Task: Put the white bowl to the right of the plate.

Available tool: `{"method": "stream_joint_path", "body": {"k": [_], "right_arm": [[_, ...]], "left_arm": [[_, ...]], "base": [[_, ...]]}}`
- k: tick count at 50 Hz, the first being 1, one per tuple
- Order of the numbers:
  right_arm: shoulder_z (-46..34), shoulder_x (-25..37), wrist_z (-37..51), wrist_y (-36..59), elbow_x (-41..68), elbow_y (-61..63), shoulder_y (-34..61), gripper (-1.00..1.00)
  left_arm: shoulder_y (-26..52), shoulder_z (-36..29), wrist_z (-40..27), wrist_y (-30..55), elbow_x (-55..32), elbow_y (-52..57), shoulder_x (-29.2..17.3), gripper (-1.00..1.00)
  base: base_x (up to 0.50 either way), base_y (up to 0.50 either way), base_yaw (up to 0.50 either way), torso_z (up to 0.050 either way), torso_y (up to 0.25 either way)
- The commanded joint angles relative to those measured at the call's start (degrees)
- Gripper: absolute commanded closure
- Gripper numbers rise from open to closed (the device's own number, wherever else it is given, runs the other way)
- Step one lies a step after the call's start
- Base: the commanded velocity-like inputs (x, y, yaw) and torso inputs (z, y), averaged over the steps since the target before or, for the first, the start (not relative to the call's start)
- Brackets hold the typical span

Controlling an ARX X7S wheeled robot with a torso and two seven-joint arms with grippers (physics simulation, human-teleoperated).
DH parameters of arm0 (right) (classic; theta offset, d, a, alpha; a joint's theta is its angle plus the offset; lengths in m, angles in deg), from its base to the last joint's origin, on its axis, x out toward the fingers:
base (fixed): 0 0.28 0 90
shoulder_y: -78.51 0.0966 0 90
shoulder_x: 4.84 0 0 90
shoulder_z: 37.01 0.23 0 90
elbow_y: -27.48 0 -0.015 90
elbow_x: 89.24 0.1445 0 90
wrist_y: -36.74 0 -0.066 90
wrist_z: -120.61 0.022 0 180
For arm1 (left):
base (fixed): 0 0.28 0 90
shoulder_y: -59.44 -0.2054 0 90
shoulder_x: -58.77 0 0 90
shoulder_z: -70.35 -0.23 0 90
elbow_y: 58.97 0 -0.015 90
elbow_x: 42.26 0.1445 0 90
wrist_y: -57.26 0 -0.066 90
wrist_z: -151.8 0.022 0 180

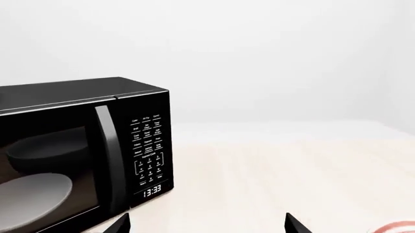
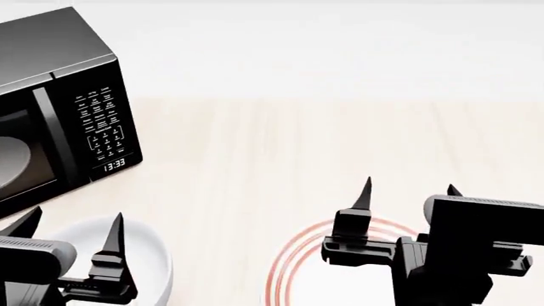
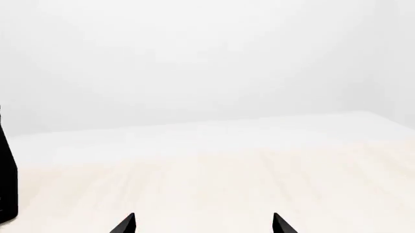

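White bowl [image 2: 157, 255]: deep, round, glossy, sitting at the near left edge of the bench [image 2: 281, 140], partly hidden behind the left gripper [image 2: 72, 226]. Probably rigid ceramic, moderately heavy for its size, smooth and slippery, breakable if dropped or knocked against the plate. Best taken at the rim, one finger inside the wall and one outside, since the rounded sides offer little purchase; lifted level and set down gently.

Left gripper poised over the bowl, fingers spread wide and holding nothing; whether any fingertip touches the rim cannot be told. Same wide spread shown by the two dark tips at the foot of the left wrist view.

Plate [image 2: 293, 261]: flat, white, red rings near the rim, lying at the near edge of the bench toward the middle, well to the right of the bowl and apart from it. Right gripper [image 2: 408, 191] above the plate, covering much of it, fingers also wide apart and empty.

Bowl on the wrong side as things lie, so the task not yet begun; bare bench beyond the plate's right side mostly hidden by the right arm.

Microwave [image 2: 60, 108]: black, at the far left corner, door shut, pale disc inside, clock lit.
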Motion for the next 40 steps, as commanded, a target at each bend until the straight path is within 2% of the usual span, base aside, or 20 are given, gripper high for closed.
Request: {"method": "stream_joint_path", "body": {"k": [1, 3, 6, 8, 10, 14, 16, 19, 22, 23, 24, 25, 26, 27, 30, 34, 37, 38, 40], "right_arm": [[-1.2, 0.56, 2.62, 9.37, 0.75, 3.31, 1.73, -1.0], [-1.04, 0.58, 3.01, 10.83, 1.17, 5.42, 1.59, -1.0], [-6.62, 2.64, 6.99, 7.03, -4.64, 6.83, 1.34, -1.0], [-6.31, 2.13, 4.23, 8.75, -1.53, 8.0, 2.72, -1.0], [-5.41, 1.97, 1.44, 14.03, 2.39, 8.1, 4.52, -1.0], [-2.01, -2.1, 3.3, 24.72, 5.03, 5.19, 11.18, -1.0], [-1.85, -2.67, 3.18, 23.41, 5.22, 4.81, 13.04, -1.0], [-0.72, -3.7, 3.19, 26.46, 6.49, 3.71, 16.04, -1.0], [2.39, -6.13, 3.56, 33.36, 8.84, 2.63, 19.41, -1.0], [0.76, -5.62, 4.35, 30.93, 7.83, 3.17, 19.01, -1.0], [-2.6, -4.44, 5.79, 26.68, 5.48, 3.36, 18.0, -1.0], [-1.19, -6.3, 7.67, 29.13, 5.28, 3.21, 18.47, -1.0], [3.26, -8.77, 9.52, 32.71, 8.55, 2.68, 19.54, -1.0], [4.38, -8.83, 11.23, 36.96, 13.26, 1.74, 20.68, -1.0], [4.69, -8.78, 19.5, 38.55, 22.91, 0.68, 21.73, -1.0], [1.85, -8.29, 33.4, 39.5, 38.08, -5.79, 25.19, -1.0], [0.36, -8.49, 39.82, 39.17, 44.47, -9.58, 27.32, -1.0], [-2.7, -8.86, 48.41, 37.1, 53.07, -16.27, 29.75, -1.0], [-5.08, -8.74, 52.8, 34.88, 57.45, -18.89, 31.0, -1.0]], "left_arm": [[-1.36, 1.31, -1.04, -2.75, 0.25, -1.05, -0.7, -1.0], [-2.43, 1.88, -2.1, -3.77, 1.09, -0.9, -0.86, -1.0], [-4.78, 3.47, -3.23, -4.73, 1.49, 0.16, -1.34, -1.0], [-6.94, 5.46, -5.57, -5.93, 3.07, 1.82, -1.7, -1.0], [-7.98, 5.9, -6.55, -6.67, 4.29, 2.33, -2.22, -1.0], [-11.29, 11.23, -7.78, -8.43, 2.23, 3.56, -1.87, -1.0], [-11.85, 12.35, -8.79, -7.81, 2.63, 3.67, -2.15, -1.0], [-12.45, 14.43, -8.56, -9.23, 1.05, 2.63, -1.88, -1.0], [-12.13, 15.39, -8.8, -10.32, 0.99, -0.19, -1.96, -1.0], [-12.09, 15.67, -8.84, -10.61, 0.9, -0.77, -1.97, -1.0], [-12.05, 15.82, -8.8, -10.83, 0.89, -1.12, -2.14, -1.0], [-12.03, 15.74, -9.36, -10.85, 1.6, -0.72, -2.29, -1.0], [-12.06, 15.87, -9.26, -10.87, 1.33, -0.86, -2.31, -1.0], [-12.15, 16.11, -9.3, -10.77, 1.14, -0.76, -2.36, -1.0], [-12.27, 16.45, -9.71, -10.9, 1.23, -0.91, -2.43, -1.0], [-12.63, 17.22, -10.55, -10.32, 1.34, -0.19, -2.65, -1.0], [-12.63, 17.28, -10.85, -10.27, 1.48, -0.24, -2.8, -1.0], [-13.18, 17.56, -10.85, -11.8, 1.72, -1.17, -2.66, -1.0], [-13.23, 17.59, -10.9, -12.12, 1.75, -1.41, -2.7, -1.0]], "base": [[0.0, 0.0, 0.0, 0.0, 0.0], [0.0, 0.0, 0.0, 0.0, 0.0], [0.0, 0.0, 0.0, 0.0, 0.0], [0.0, 0.0, 0.0, 0.0, 0.0], [0.0, 0.0, 0.0, 0.0, 0.0], [0.0, 0.0, 0.0, 0.0, 0.0], [0.0, 0.0, 0.0, 0.0, 0.0], [0.0, 0.0, 0.0, 0.0, 0.0], [0.0, 0.0, 0.0, 0.0, 0.0], [0.0, 0.0, 0.0, 0.0, 0.0], [0.0, 0.0, 0.0, 0.0, 0.0], [0.0, 0.0, 0.0, 0.0, 0.0], [0.0, 0.0, 0.0, 0.0, 0.0], [0.0, 0.0, 0.0, 0.0, 0.0], [0.0, 0.0, 0.0, 0.0, 0.0], [0.0, 0.0, 0.0, 0.0, 0.0], [0.0, 0.0, 0.0, 0.0, 0.0], [0.0, 0.0, 0.0, 0.0, 0.0], [0.0, 0.0, 0.0, 0.0, 0.0]]}}
